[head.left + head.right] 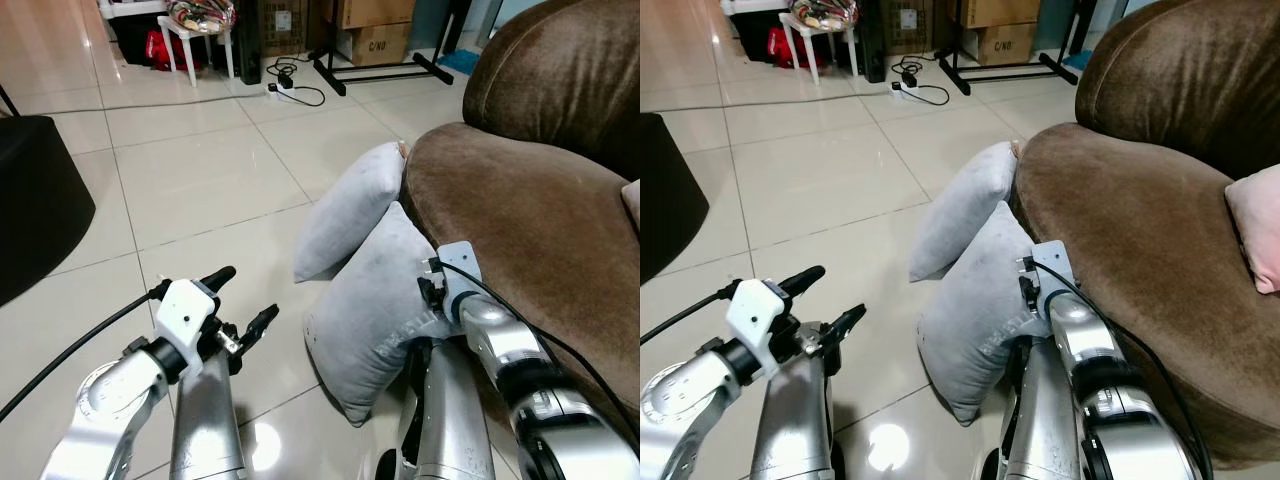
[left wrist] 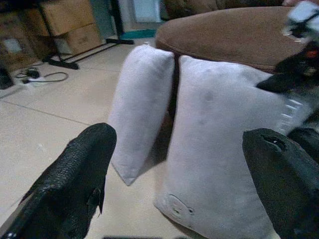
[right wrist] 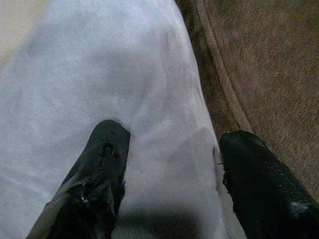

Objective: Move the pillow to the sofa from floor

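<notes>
Brown sofa (image 1: 530, 210): largest item, along the robot's right, seat cushion rounded at its front edge. A pink cushion (image 1: 1255, 240) rests on the seat toward the far right; the right eye view shows it more fully than the left eye view does.

Tiled floor (image 1: 200, 180): glossy and pale. At the far end stand cardboard boxes (image 1: 375, 30), a white stool (image 1: 195, 40) and a power strip with cables (image 1: 285, 88). A dark rounded object (image 1: 35, 200) sits at the left edge; identity unclear.

Two grey pillows stand on edge on the floor, leaning against the sofa front. The far pillow (image 1: 345, 210) tilts toward the sofa arm. The near pillow (image 1: 385, 300) stands just in front of it, touching or nearly so, and appears to be the target, since both arms are directed at it.

Right gripper (image 3: 169, 164): jaws spread, straddling the near pillow's top edge where it meets the sofa, fabric bulging between the fingers. Only the right wrist view shows this; in the head views the wrist hides the fingertips. Judgement: positioned to close on the upper edge for a lift.

Left gripper (image 1: 240, 305): jaws spread, held above the floor just left of the near pillow, not touching it. The left wrist view frames both pillows between its fingers (image 2: 75, 174), suggesting approach to the opposite side.
</notes>
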